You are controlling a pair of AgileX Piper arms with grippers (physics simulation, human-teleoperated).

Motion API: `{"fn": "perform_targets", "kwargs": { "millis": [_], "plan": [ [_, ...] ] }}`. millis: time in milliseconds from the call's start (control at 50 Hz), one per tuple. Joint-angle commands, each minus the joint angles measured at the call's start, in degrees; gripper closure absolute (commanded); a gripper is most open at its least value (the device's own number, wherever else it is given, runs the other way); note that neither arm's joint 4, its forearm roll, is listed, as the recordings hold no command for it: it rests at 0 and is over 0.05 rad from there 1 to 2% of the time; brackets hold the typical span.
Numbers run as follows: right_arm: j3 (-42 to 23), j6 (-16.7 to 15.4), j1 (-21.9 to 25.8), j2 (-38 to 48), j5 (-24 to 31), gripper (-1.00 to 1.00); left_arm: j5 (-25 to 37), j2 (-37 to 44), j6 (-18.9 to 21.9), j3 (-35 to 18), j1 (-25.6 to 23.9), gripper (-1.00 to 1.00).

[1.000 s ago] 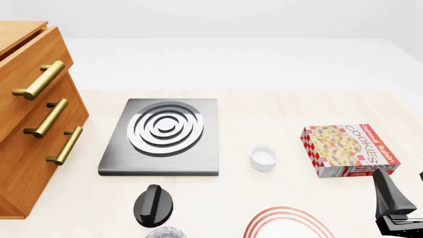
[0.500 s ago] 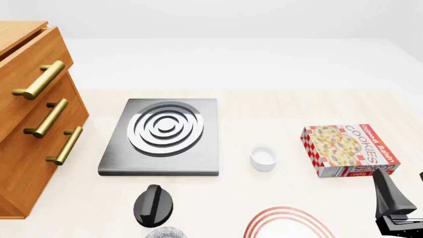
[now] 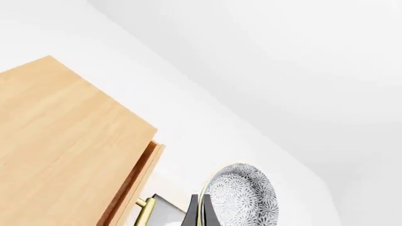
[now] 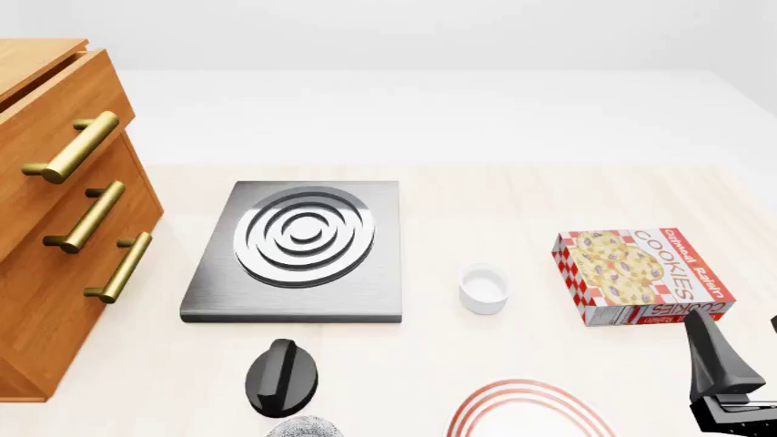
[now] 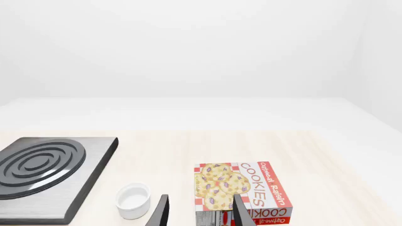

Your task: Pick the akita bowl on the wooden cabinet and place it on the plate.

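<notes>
Crockery like the akita bowl [image 3: 242,195] is judged rigid, smooth, breakable and fairly light, so a rim pinch suits it. At the bottom of the left wrist view it is seen clamped edgewise by the left gripper [image 3: 202,214], off the wooden cabinet [image 3: 60,155]. The right gripper [image 5: 197,212] is held open, low right, near the plate [image 4: 529,411]
</notes>
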Motion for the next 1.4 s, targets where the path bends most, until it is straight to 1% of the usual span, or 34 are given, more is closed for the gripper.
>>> {"fn": "perform_targets", "kwargs": {
  "millis": [20,160,340,640,900,1100,1200,1400],
  "plan": [
    [0.0,0.0,-0.01,0.0,0.0,-1.0,-0.04,-1.23,1.01,1.05,-2.84,1.0],
    [0.0,0.0,0.0,0.0,0.0,-1.0,0.15,-2.54,1.32,2.47,-4.46,1.0],
    [0.0,0.0,0.0,0.0,0.0,-1.0,0.86,-3.96,1.71,2.58,-6.75,1.0],
    [0.0,0.0,0.0,0.0,0.0,-1.0,0.66,-5.87,2.72,5.92,-11.12,1.0],
    [0.0,0.01,-0.01,0.0,0.0,-1.0,0.69,-6.58,3.67,7.93,-14.97,1.0],
    [0.0,-0.01,-0.01,0.0,0.0,-1.0,0.73,-7.14,5.13,9.43,-17.96,1.0],
    [0.0,0.0,-0.01,0.0,0.0,-1.0,1.68,-7.92,5.14,9.7,-19.41,1.0],
    [0.0,-0.01,0.01,-0.01,-0.01,-1.0,1.46,-7.79,5.55,10.45,-21.26,1.0]
  ]
}}
